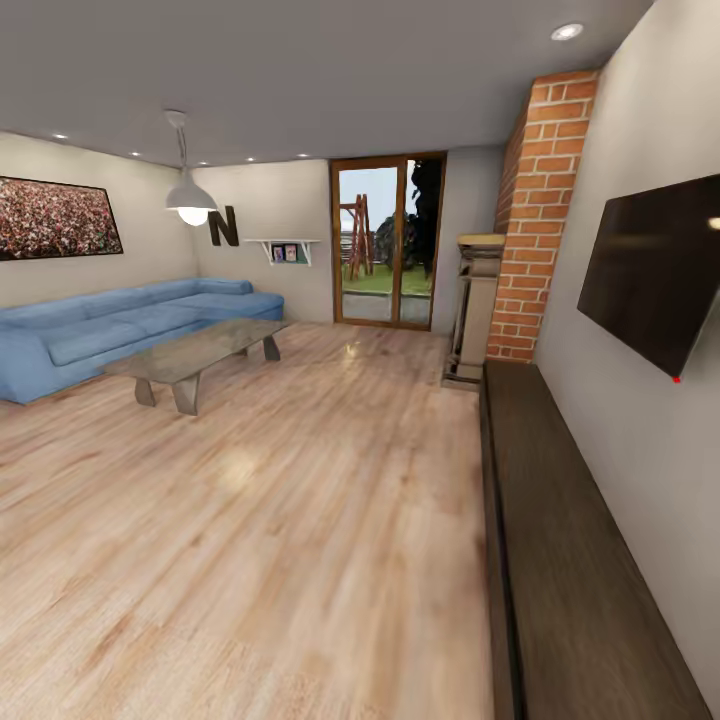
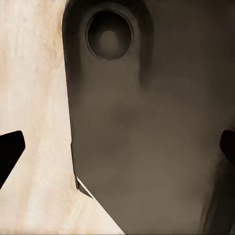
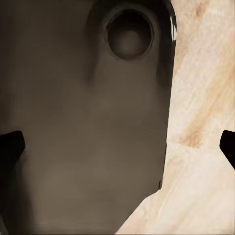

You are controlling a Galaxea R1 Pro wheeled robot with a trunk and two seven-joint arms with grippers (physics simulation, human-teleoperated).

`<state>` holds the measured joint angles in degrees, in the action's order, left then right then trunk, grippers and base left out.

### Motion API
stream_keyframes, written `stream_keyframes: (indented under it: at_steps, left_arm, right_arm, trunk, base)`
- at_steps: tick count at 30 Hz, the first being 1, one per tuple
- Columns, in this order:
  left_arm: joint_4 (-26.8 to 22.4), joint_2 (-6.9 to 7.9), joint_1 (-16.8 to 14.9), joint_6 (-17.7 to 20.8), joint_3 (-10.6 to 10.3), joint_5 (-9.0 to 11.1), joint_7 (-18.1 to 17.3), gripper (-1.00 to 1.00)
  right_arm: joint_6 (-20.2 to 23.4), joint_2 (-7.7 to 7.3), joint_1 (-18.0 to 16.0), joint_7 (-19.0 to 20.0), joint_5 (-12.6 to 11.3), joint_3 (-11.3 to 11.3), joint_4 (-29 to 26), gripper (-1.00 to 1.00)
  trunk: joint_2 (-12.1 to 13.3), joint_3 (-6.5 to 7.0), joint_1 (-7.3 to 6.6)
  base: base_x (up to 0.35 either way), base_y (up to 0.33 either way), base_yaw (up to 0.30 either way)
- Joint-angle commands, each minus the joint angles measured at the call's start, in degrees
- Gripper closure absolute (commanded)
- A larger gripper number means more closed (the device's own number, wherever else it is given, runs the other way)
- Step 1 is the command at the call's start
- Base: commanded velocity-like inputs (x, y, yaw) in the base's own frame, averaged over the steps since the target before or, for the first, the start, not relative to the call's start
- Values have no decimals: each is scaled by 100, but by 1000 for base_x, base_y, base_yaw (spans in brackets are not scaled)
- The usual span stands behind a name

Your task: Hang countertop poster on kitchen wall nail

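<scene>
A living room is faced from the head view; neither the poster nor the kitchen countertop is to be seen here, so their whereabouts cannot be told, and the robot is judged to be on its way to the kitchen.

The left end effector (image 2: 117, 147) is seen with its fingertips (image 2: 11, 147) set wide at the two edges of its wrist view, nothing between them: it is released and empty. The right end effector (image 3: 117, 144) is likewise spread, its fingertips (image 3: 11, 144) far apart and nothing held. Beyond each, a dark rounded part of the robot's own body (image 2: 147, 122) is seen, with pale wooden floor (image 1: 260, 520) beside it; the arms are judged to be tucked down for travel.

Open floor lies ahead. It is bounded by a dark low bench (image 1: 570, 540) along the wall under a black screen (image 1: 655, 265), by a grey-brown coffee table (image 1: 195, 355) and blue sofa (image 1: 110, 325) opposite, and by a brick column (image 1: 535, 220) beside a glazed door (image 1: 385, 240) at the far end. A crowd-photo picture (image 1: 55, 217) hangs above the sofa.
</scene>
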<state>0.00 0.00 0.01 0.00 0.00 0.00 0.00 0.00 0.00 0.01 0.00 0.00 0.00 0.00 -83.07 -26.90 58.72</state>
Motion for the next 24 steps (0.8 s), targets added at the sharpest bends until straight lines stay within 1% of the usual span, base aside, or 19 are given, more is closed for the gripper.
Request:
stream_keyframes:
  at_steps: [1, 4, 7, 9, 24]
  left_arm:
    - [-33, -33, 33, -33, 17, -6, -15, -100]
    - [-129, -130, 130, -130, 11, -4, -16, -100]
    - [-224, -226, 190, -140, 11, -4, -16, -100]
    - [-278, -226, 190, -140, 11, -4, -16, -100]
    - [-263, -223, 187, -136, 9, -3, -16, -100]
  right_arm:
    - [-33, -23, -34, -6, 17, 15, -33, -100]
    - [-130, -27, -133, -5, 20, 13, -131, -100]
    - [-144, -27, -231, -5, 20, 13, -132, -100]
    - [-144, -27, -268, -5, 20, 13, -132, -100]
    - [-133, -29, -260, -6, 22, 12, -124, -100]
  trunk:
    - [-1, -3, 0]
    - [-1, -3, 0]
    - [-1, -3, 0]
    - [-1, -3, 0]
    - [-1, -3, 0]
  base:
    - [0, 0, 0]
    - [0, 0, 0]
    - [0, 0, 0]
    - [0, 0, 0]
    - [0, 0, 0]
